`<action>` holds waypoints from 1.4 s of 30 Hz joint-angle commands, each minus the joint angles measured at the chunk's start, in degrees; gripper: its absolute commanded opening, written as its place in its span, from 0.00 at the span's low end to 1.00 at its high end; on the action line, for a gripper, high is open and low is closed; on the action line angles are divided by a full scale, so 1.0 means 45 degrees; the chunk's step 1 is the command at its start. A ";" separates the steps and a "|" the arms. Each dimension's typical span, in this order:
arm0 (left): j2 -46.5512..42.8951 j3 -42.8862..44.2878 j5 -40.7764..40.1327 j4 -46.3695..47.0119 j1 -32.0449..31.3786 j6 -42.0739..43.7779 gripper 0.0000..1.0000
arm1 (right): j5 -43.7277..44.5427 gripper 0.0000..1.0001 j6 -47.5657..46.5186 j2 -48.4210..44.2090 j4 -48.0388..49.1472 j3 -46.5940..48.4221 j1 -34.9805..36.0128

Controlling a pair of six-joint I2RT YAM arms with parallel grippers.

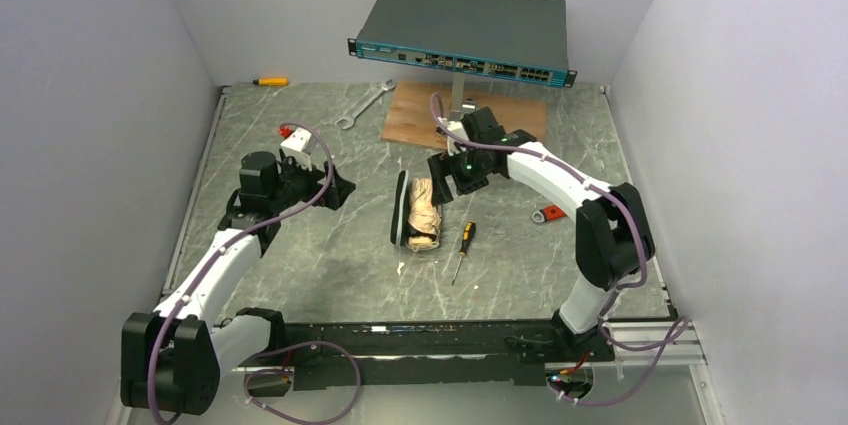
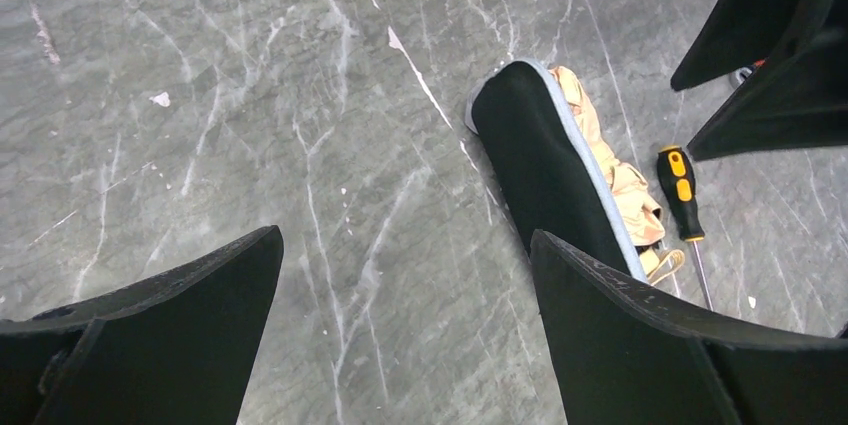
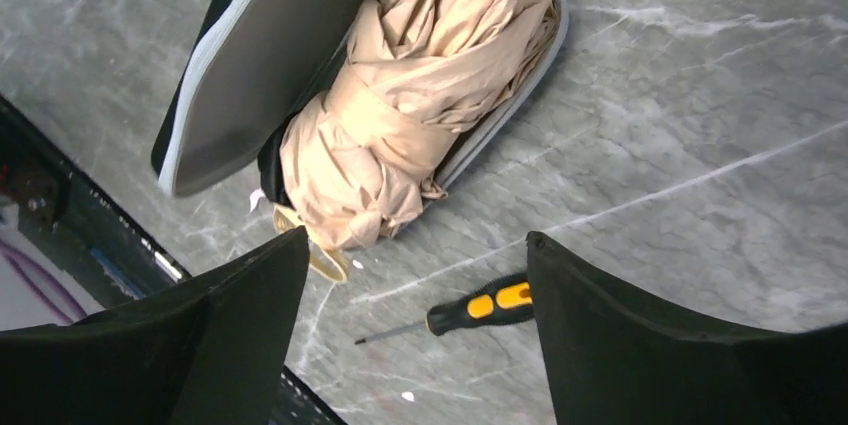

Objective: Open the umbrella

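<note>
The umbrella [image 1: 424, 213] lies folded at the middle of the table, a cream-beige bundle in its opened case. The black, pale-rimmed case lid [image 1: 399, 209] stands up along its left side. The right wrist view shows the bundle [image 3: 420, 95] and the lid [image 3: 270, 45] from close above. The left wrist view shows the lid [image 2: 540, 165] with beige fabric [image 2: 610, 160] behind it. My right gripper [image 1: 445, 170] [image 3: 415, 237] is open and empty, just above the umbrella's far end. My left gripper [image 1: 335, 190] [image 2: 405, 235] is open and empty, well left of the umbrella.
A black-and-yellow screwdriver [image 1: 463, 245] [image 2: 680, 190] [image 3: 480, 307] lies just right of the umbrella. A wooden board [image 1: 420, 115] and a raised dark-grey network switch [image 1: 465, 30] are at the back. A wrench [image 1: 362, 105] lies back left. A red-handled tool [image 1: 548, 213] lies right.
</note>
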 commanded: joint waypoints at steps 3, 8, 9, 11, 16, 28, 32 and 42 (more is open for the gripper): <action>-0.0396 0.0502 -0.1753 -0.0768 0.0062 -0.0426 1.00 | 0.1942 0.84 0.2357 0.0755 0.1004 0.0875 0.1110; -0.1018 0.0525 -0.2718 -0.1692 0.0070 -0.0313 1.00 | 0.3395 0.82 0.2935 0.1904 0.0656 0.1617 0.1833; -0.1146 0.0568 -0.2852 -0.1837 0.0063 -0.0222 1.00 | 0.3422 0.81 0.3033 0.2221 0.0515 0.1891 0.1904; -0.1403 0.0684 -0.3116 -0.2177 0.0062 0.0091 1.00 | 0.3455 0.81 0.3243 0.2813 0.0261 0.2301 0.2027; -0.2054 0.0667 -0.3864 -0.2663 0.0115 0.0636 1.00 | 0.3425 0.81 0.3493 0.3948 0.0088 0.2878 0.2399; -0.2478 0.0309 -0.4858 -0.2608 0.0245 0.0871 1.00 | 0.2485 0.00 0.4559 0.5565 -0.0144 0.6302 0.2513; -0.1942 0.0757 -0.4427 -0.2515 0.0995 0.0325 1.00 | 0.0967 0.00 0.5435 0.5734 0.0926 0.8115 0.2289; -0.1029 0.1626 -0.2577 -0.2127 0.1898 -0.0254 1.00 | 0.1138 0.00 0.3607 0.2054 -0.0048 0.5477 0.0403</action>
